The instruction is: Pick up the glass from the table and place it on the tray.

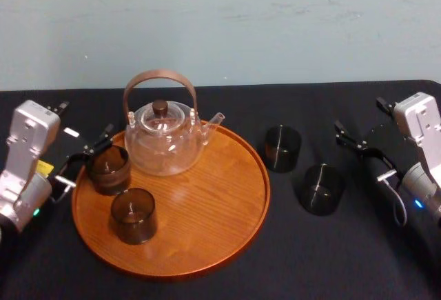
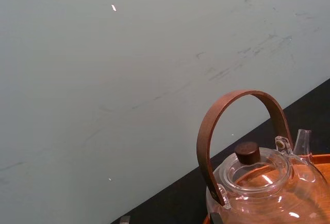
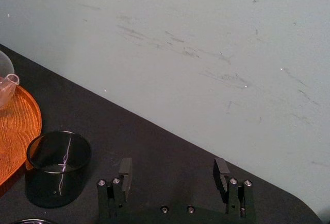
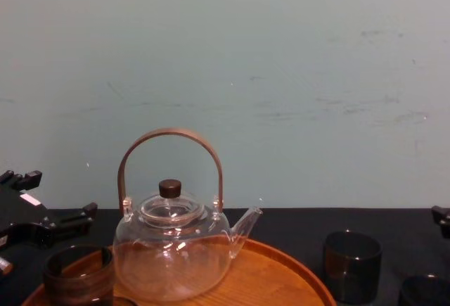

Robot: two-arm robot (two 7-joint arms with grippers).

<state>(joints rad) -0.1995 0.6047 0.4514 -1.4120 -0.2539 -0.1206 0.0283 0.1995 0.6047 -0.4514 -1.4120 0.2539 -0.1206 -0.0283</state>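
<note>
the left tool (image 1: 88, 155) gapes wide, empty, just beside the rear glass (image 1: 108, 169) on the tray (image 1: 220, 203), near the teapot (image 1: 165, 138). 2 more glasses (image 1: 282, 148) stand on the worktop (image 1: 310, 258) right of the tray; the right tool (image 3: 172, 170), open and empty, is beside them.

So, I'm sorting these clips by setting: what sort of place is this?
Probably a robot test bench: a black-covered table against a bare scuffed wall, a glass teapot on a wooden tray, and the left gripper and right gripper at either side.
</note>
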